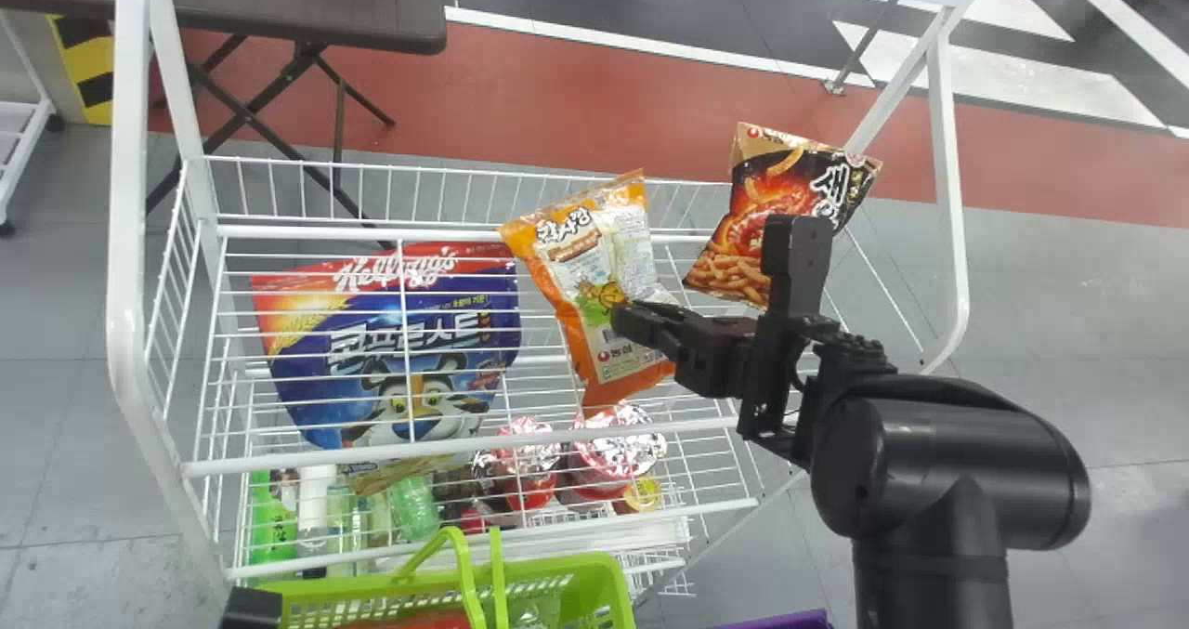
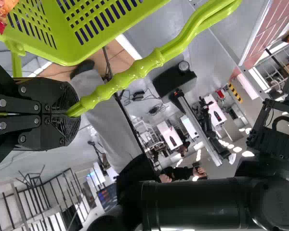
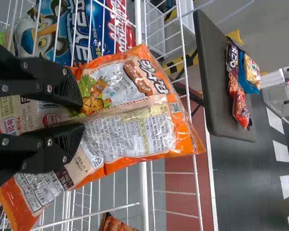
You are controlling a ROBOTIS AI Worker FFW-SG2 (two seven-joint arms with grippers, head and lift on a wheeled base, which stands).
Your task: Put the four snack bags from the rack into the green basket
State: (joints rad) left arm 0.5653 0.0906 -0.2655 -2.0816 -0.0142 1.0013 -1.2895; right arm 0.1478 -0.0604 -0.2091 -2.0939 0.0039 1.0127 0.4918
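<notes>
Two readings: at 7 o'clock my left jaws (image 1: pixel 251 608) clamp the basket handle (image 2: pixel 149 62); right jaws (image 1: pixel 641 324) parted over orange bag (image 1: pixel 568 267).

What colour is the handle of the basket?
The handle is bright lime green; the left wrist view shows it best.

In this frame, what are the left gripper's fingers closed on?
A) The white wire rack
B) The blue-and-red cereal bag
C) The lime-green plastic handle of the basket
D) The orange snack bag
C: the left gripper has its fingers together on the end of the lime-green plastic handle beside the basket.
</notes>
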